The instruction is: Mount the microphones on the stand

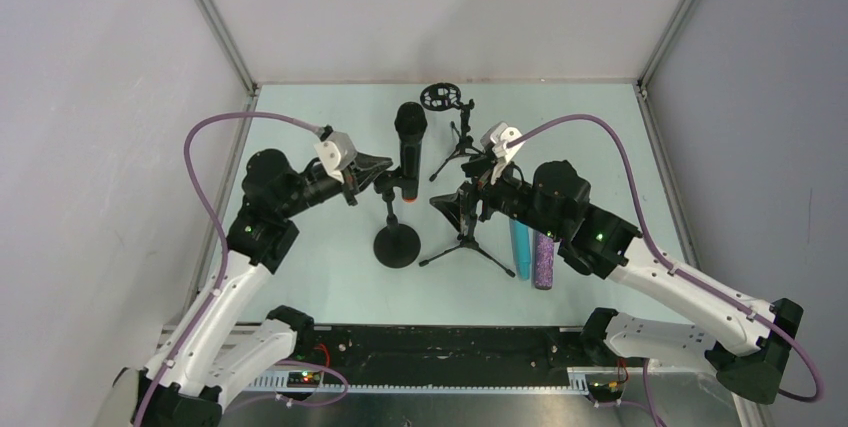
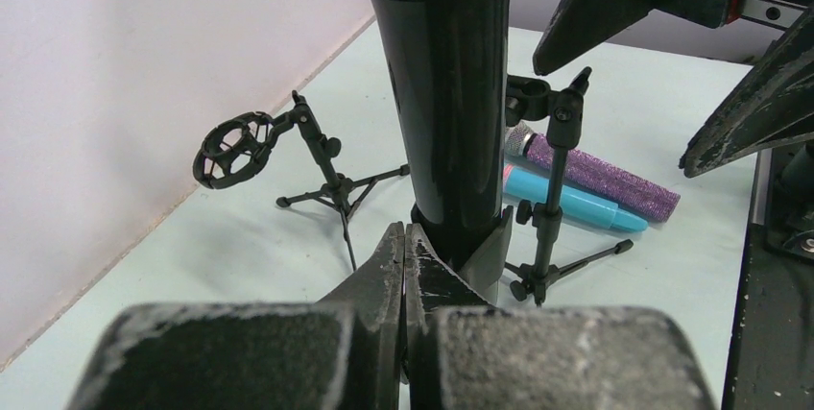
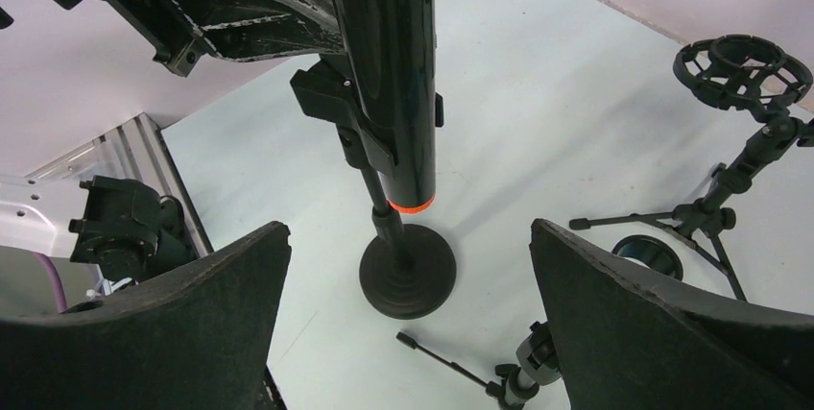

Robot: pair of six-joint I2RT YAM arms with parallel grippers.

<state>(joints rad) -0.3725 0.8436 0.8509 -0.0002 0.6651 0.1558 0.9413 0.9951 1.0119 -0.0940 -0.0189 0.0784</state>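
So, quick status from my end. I'm reading this as the tail of the first mount: the black mic [image 1: 410,137] is standing upright in the clip [image 3: 341,112] of the round-base stand [image 1: 397,245], orange end pointing down toward the base. My left fingers [image 2: 384,271] are pressed together with nothing between them that I can see, tips right up against the bottom of that clip. Whether they're actually touching it, I can't tell. My right fingers [image 3: 192,324] are spread wide and holding nothing, held high just beside the same stand and looking at its pole.

The other two aren't up yet. The blue mic [image 2: 566,204] and purple mic [image 2: 600,175] are lying side by side on the surface [image 1: 590,137], just past the tripod stand [image 2: 549,208] and half tucked under my right arm in the top view. The tripod stand's holder is sitting empty, and so is the ring on the shock-mount stand [image 2: 235,149] further back.

My guess for the next move: I'm thinking the left arm needs to back off without bumping the black mic, since that stand looks easy to tip. Then the right arm, being nearest, should be going for the blue one. It's lying flat, so I'd be coming down across its body, lifting, then standing it up to slide into a holder.

Labels: I'm not seeing any readable brand or writing on the mics or stands.
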